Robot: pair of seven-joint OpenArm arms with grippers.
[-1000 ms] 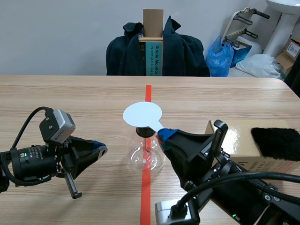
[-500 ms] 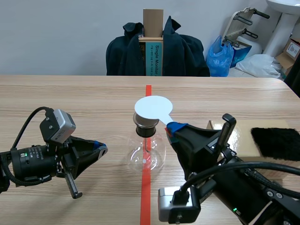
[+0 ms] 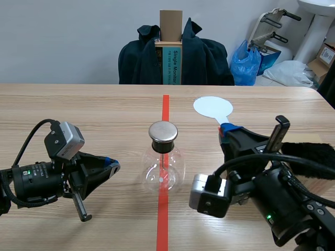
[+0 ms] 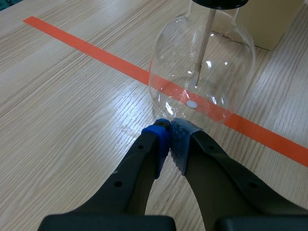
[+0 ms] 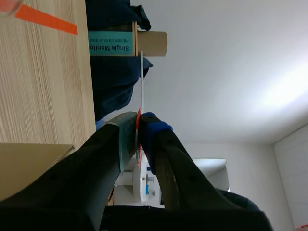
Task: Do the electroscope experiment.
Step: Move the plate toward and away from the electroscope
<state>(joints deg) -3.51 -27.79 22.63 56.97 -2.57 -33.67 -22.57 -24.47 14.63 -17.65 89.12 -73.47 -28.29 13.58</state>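
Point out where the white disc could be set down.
Widest bare patch: table left of the tape line, beyond the left fingers. Crowded around the electroscope flask and at right, where the right fingers hold the white disc.

A pale wall backs a dark jacket.

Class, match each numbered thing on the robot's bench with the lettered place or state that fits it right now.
Things
1. clear glass flask with a round metal cap
2. white round paddle
3. left pincer
4. dark jacket

Places or states
A. shut on nothing, tips near the flask's base
B. hanging beyond the far edge of the wooden table
C. standing on the orange-red tape line
D. clamped by its handle in the right pincer

Pairs: 1-C, 2-D, 3-A, 4-B
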